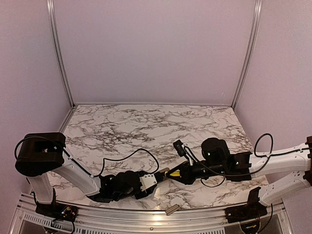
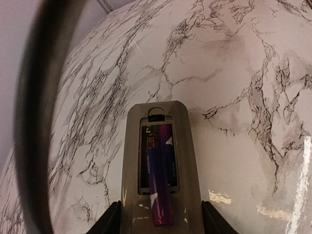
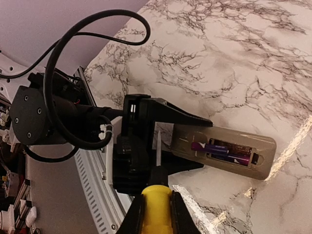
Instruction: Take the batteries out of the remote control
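Table top point(image 1: 146, 122): marble-pattern surface, white w/ grey-brown veins, smooth & glossy, bright light streaks reflecting at the near middle. Remote control point(image 2: 187, 146): grey-beige plastic back, smooth, satin, faint sheen round the recess. Batteries point(image 2: 161, 185): purple wrap, shiny, metallic-looking. Screwdriver point(image 3: 156, 204): yellow plastic handle, smooth, semi-gloss; shaft bare bright metal. Left gripper point(image 2: 162, 225) fingers point(image 2: 111, 223): matt blk plastic. Cable point(image 3: 87, 29): blk, smooth jacket, slight sheen. Frame rails point(image 1: 58, 53): brushed aluminium look. Walls point(image 1: 156, 48): matt lilac, flat, no visible texture.

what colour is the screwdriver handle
The screwdriver handle is yellow, clearest in the right wrist view.
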Motion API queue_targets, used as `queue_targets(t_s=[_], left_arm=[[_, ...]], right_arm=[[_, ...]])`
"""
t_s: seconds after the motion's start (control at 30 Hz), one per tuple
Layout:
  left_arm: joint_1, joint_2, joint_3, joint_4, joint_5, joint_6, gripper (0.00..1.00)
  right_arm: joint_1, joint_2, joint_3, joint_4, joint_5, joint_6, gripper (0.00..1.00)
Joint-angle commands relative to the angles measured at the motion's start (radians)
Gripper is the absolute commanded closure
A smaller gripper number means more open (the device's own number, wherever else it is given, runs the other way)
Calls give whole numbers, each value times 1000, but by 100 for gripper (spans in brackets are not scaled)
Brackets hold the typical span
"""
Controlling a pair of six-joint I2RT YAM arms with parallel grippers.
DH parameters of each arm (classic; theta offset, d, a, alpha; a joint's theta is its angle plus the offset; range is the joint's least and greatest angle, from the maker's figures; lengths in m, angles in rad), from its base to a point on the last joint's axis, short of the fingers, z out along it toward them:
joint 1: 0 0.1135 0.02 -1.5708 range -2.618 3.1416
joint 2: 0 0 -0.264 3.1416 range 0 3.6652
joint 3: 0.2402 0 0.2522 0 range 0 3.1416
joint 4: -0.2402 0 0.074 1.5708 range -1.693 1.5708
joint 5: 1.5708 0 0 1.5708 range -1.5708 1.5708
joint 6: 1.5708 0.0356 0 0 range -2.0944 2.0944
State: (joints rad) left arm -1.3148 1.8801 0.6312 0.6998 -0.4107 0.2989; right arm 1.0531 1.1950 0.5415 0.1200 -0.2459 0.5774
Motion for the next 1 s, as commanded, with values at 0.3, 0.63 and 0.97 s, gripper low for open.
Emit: queue_targets(t_s=[0.3, 0.63, 0.97], left_arm=[[-11, 13, 19, 27, 56, 16, 100], [-11, -1, 5, 41, 58, 16, 100], [-11, -36, -14, 74, 54, 7, 100]], right_arm=[[24, 7, 50, 106, -149, 2, 100], [23, 1, 54, 58, -89, -14, 100], [22, -69, 83, -82, 8, -55, 100]])
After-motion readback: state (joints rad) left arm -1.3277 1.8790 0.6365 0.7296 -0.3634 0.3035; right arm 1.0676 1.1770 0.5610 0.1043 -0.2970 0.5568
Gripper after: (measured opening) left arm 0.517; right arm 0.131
